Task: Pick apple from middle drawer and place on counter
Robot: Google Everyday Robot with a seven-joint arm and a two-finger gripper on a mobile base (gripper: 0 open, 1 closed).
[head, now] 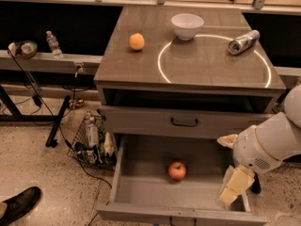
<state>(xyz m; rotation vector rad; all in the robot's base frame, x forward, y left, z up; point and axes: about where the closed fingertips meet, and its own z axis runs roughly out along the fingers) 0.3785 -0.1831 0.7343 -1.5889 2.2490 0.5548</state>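
While the gripper [235,187] hangs over the drawer [146,197] at its right edge, spread fully open, the apple [177,170] sits on the floor to its left in view, untouched. It is likely firm, smooth and prone to roll, so take it across its widest girth.

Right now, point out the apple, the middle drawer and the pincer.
apple [177,170], camera view, middle of its red skin.
middle drawer [141,191], camera view, bare floor left of apple.
pincer [232,188], camera view, pale tip by drawer's right wall.
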